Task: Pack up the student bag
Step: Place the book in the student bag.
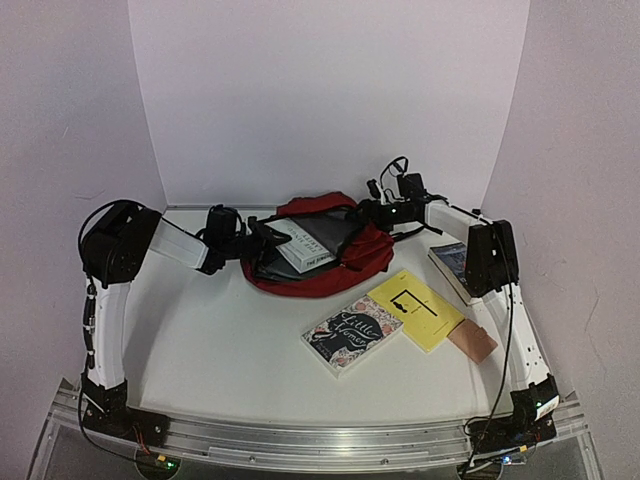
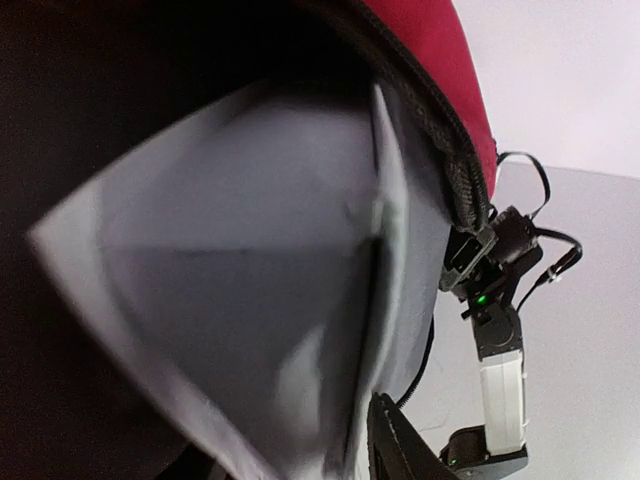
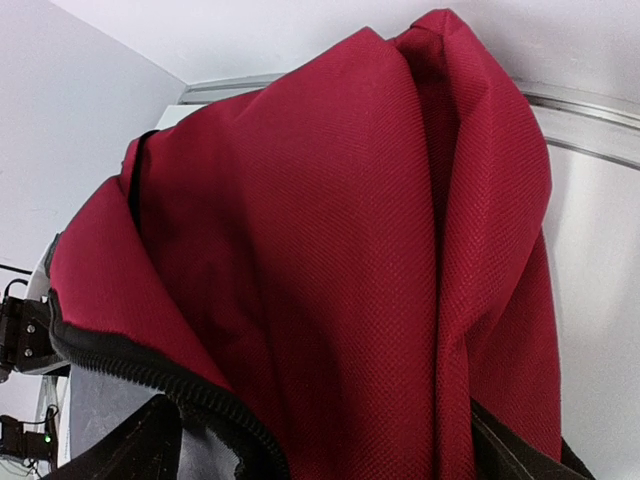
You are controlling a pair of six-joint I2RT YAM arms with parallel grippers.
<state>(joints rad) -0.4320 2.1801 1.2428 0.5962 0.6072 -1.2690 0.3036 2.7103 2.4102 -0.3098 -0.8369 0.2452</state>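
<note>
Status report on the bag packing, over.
Left gripper at student bag mouth, grip unclear. Right gripper open astride its fabric. White book lying in opening. Nothing blocking.

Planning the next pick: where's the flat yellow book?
Top view, right of centre: the flat yellow book lies between the floral-cover book and a pinkish flat item.

Lab booth: white backdrop walls (image 1: 330, 90), aluminium rail (image 1: 320, 440)

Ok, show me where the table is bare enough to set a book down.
Widest bare patch of table: front left, between the left arm, the backpack and the floral book. A thinner strip runs along the near edge. The right side is crowded: yellow book, tan pad, blue book beside the right arm.
</note>
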